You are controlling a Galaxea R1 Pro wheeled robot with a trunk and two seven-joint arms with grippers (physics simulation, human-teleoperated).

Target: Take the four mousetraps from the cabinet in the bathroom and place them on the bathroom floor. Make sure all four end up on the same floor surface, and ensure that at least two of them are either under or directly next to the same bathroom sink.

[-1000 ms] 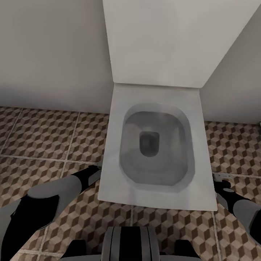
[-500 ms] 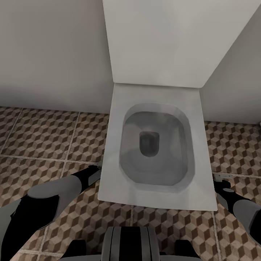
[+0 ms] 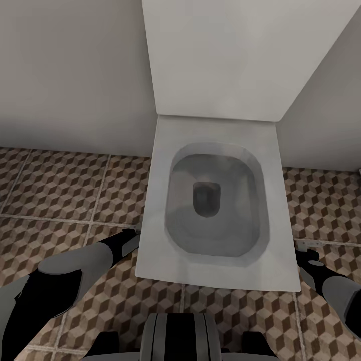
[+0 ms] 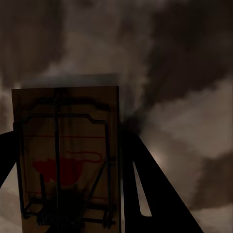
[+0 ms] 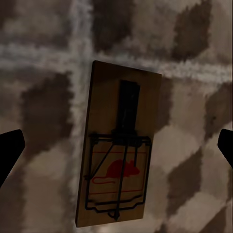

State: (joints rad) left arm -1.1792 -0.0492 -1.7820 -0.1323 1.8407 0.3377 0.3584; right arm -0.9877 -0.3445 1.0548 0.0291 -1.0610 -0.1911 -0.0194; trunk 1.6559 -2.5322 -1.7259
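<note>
In the left wrist view a brown wooden mousetrap (image 4: pixel 65 145) with a red mouse print sits between my left gripper's (image 4: pixel 65 141) dark fingers (image 4: pixel 145 194), which press its long edges just above the shadowed bathroom floor (image 4: pixel 194 121). The right wrist view has another mousetrap (image 5: pixel 119 150) lying flat on the cube-pattern floor (image 5: pixel 43 111), with my right gripper (image 5: pixel 116 145) open wide and its fingertips (image 5: pixel 9 150) well clear of it on both sides. From the head view, the left gripper (image 3: pixel 131 235) is low beside the toilet's left edge and the right gripper (image 3: pixel 307 248) low by its right edge. The sink and cabinet are out of view.
A white toilet (image 3: pixel 215 281) with its lid raised stands straight ahead against the grey wall (image 3: pixel 70 75), between my two arms. Patterned floor tiles (image 3: pixel 60 190) spread to its left and right. My base (image 3: pixel 180 336) is close to the bowl's front.
</note>
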